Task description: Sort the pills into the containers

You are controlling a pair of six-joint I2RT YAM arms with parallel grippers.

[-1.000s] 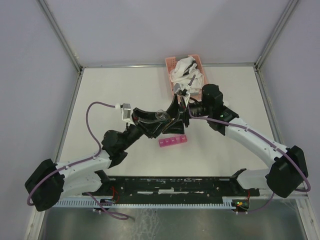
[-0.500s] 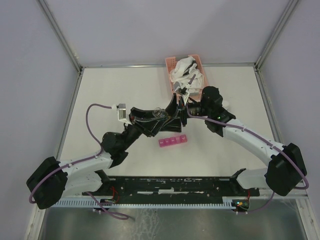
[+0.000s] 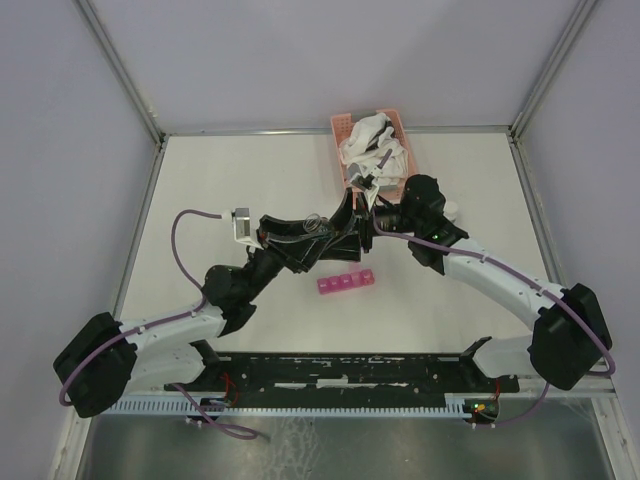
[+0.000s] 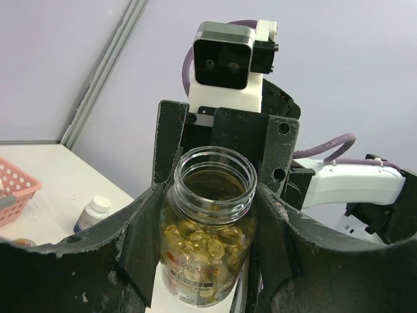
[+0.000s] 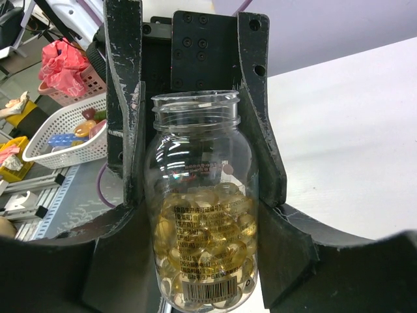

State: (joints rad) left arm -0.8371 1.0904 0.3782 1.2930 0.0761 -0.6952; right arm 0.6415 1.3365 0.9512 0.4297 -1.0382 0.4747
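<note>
A lidless clear jar (image 5: 202, 163) of amber pills (image 4: 205, 241) stands upright at centre frame in both wrist views, its base just inside the lower edge. The left gripper (image 4: 210, 195) clamps its sides. The right gripper (image 5: 203, 215) brackets it from the opposite side, and its jaws press the wall. From above, the grippers hide most of the jar. The pink containers (image 3: 346, 283) lie on the desk (image 3: 220, 180) just below them, their insides too small to make out.

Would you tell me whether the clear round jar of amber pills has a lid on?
No, the clear round jar has an open threaded mouth, no cap.
</note>
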